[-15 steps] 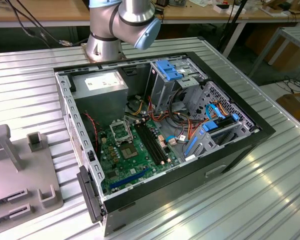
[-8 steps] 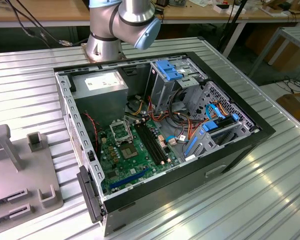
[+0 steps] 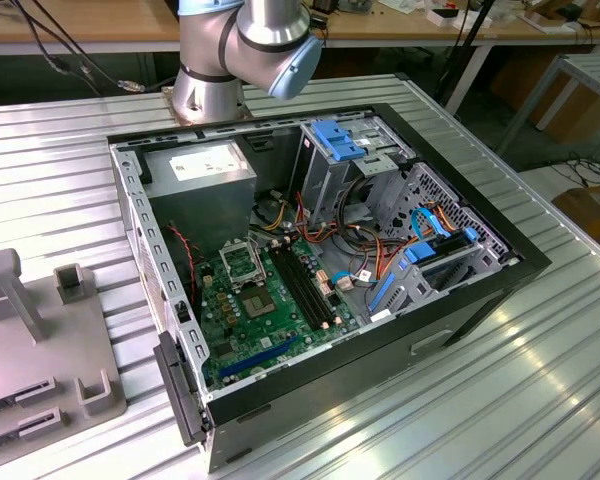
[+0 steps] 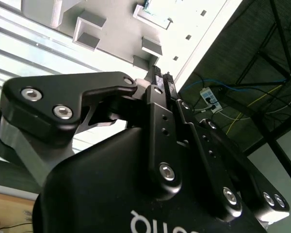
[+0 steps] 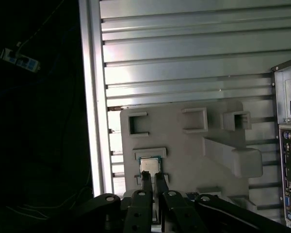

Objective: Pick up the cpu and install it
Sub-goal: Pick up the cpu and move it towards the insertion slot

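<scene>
Ribbed metal table (image 5: 184, 58) | grey fixture plate (image 5: 194, 160) lies on it beside the open PC case (image 3: 310, 400) | cpu (image 5: 149, 165) sits flat in a plate recess | your gripper (image 5: 153, 177) hangs above the plate near the cpu, clenched, holding nothing.

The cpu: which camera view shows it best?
The first wrist view: the cpu lies unhidden, metal top up, on the grey plate. The second wrist view has a pale square that may be it. The exterior view gives part of that plate.
</scene>
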Robot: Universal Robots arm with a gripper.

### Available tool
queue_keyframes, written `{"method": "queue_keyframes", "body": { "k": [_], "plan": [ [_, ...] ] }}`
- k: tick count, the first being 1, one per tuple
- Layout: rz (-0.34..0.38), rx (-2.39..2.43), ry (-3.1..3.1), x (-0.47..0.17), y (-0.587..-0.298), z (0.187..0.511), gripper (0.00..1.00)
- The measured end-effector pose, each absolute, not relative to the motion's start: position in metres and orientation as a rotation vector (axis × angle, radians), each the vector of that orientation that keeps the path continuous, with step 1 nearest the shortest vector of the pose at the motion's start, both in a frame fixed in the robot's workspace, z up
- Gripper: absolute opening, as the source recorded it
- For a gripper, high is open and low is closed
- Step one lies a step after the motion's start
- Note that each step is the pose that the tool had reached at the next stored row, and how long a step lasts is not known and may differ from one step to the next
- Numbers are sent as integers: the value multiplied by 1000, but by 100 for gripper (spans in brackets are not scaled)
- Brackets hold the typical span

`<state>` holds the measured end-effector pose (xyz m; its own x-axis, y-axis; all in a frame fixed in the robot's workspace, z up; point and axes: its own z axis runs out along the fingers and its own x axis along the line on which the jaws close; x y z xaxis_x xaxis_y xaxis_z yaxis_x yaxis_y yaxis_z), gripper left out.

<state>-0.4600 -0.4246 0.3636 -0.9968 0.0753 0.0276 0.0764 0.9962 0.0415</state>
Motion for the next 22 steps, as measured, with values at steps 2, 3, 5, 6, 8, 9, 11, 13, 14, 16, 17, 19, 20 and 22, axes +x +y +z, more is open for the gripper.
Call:
{"method": "queue_keyframes", "body": {
  "k": [2, 3, 5, 6, 8, 9, 11, 13, 14, 16, 17, 19, 20, 22],
  "plan": [
    [-66, -118, -3113, -460, -425, 364, 25],
    [-66, -118, -3113, -460, -425, 364, 25],
    [-66, -118, -3113, -460, -425, 364, 32],
    [-66, -118, -3113, -460, -425, 364, 32],
    [-66, -118, -3113, -460, -425, 364, 38],
    [-66, -118, -3113, -460, -425, 364, 38],
    [-66, -118, -3113, -460, -425, 364, 38],
    [-66, -118, -3113, -460, -425, 364, 38],
    [-66, -118, -3113, -460, -425, 364, 38],
    [-66, -117, -3113, -460, -425, 363, 38],
    [-66, -113, -3113, -460, -425, 361, 38],
    [-66, -87, -3113, -461, -425, 357, 38],
    [-65, -51, -3111, -460, -425, 354, 38],
    [-64, 4, -3108, -460, -425, 352, 38]
  ]
}}
